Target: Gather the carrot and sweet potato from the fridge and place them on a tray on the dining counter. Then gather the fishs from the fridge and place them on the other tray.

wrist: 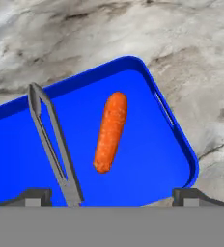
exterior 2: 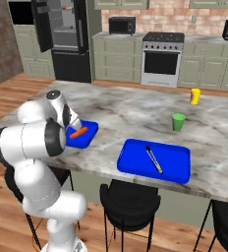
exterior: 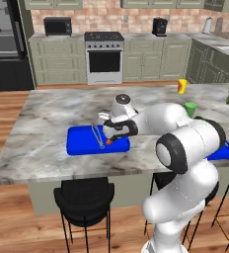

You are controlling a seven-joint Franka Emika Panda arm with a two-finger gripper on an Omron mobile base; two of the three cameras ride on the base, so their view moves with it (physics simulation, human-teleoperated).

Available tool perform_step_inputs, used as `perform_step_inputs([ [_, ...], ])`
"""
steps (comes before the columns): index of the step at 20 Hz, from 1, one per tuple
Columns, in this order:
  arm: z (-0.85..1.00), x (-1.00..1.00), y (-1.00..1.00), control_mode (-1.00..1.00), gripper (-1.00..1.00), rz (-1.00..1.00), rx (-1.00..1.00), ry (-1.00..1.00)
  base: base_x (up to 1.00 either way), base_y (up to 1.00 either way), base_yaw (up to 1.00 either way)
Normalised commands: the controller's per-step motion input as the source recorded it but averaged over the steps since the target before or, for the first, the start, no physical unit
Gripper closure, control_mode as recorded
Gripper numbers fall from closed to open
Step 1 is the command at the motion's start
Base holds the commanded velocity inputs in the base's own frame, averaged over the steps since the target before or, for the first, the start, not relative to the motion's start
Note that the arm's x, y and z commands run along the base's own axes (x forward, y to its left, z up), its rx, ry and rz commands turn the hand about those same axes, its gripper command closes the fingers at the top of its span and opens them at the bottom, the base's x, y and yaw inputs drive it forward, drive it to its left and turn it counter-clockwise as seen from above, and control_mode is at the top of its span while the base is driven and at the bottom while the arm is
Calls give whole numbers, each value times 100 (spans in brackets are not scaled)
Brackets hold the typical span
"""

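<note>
Dark fingertips of your end effector [wrist: 112, 198] stand spread wide at the bottom of the hand view, holding nothing, just above a blue tray [wrist: 147, 190]. Between and beyond them the carrot [wrist: 110, 131] lies loose on the tray floor, with grey tongs [wrist: 53, 144] beside it, apart from it. From the left base view you see the end effector [exterior: 108, 134] low over that tray [exterior: 79, 141], but the arm covers most of the carrot [exterior: 109, 141]. The right base view gives you the carrot [exterior 2: 78, 133] clearly, plus a second blue tray [exterior 2: 175, 170] with its own tongs [exterior 2: 153, 159] on the marble counter [exterior 2: 121, 118], and the fridge [exterior 2: 64, 39] open behind.
</note>
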Motion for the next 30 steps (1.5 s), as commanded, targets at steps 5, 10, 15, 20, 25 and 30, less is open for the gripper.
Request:
perform_step_inputs([
  [5,52,-77,-1,-100,-100,7,3,-19,0,0,0],
  [10,44,-77,-5,-100,-100,7,4,-18,0,0,0],
  [15,47,-72,-7,-100,-100,9,2,-20,0,0,0],
  [20,46,-79,-8,-100,-100,9,0,-21,0,0,0],
  [25,50,-85,-14,-100,-100,2,1,-13,0,0,0],
  [30,18,-15,3,-100,-100,0,-2,0,0,0,0],
])
